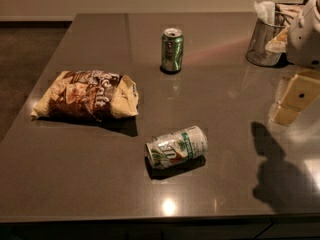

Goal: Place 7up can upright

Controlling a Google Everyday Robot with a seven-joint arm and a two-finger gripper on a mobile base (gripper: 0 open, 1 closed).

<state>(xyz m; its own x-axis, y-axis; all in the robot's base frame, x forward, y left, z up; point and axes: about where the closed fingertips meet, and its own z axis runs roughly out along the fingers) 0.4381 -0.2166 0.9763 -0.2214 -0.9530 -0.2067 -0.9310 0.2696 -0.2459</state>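
Observation:
The 7up can point(176, 148), white and silver with green lettering, lies on its side on the dark table point(90, 169), near the front middle. Its top points right and a little away from me. My gripper point(289, 106), pale beige under a white arm, hangs over the right side of the table. It is to the right of the can and a little farther back, well apart from it. It holds nothing that I can see. Its shadow falls on the table at the front right.
A darker all-green can point(172, 50) stands upright at the back middle. A brown and yellow chip bag point(85, 95) lies at the left. A metal mesh cup point(263, 44) with packets stands at the back right. The table's front edge runs along the bottom.

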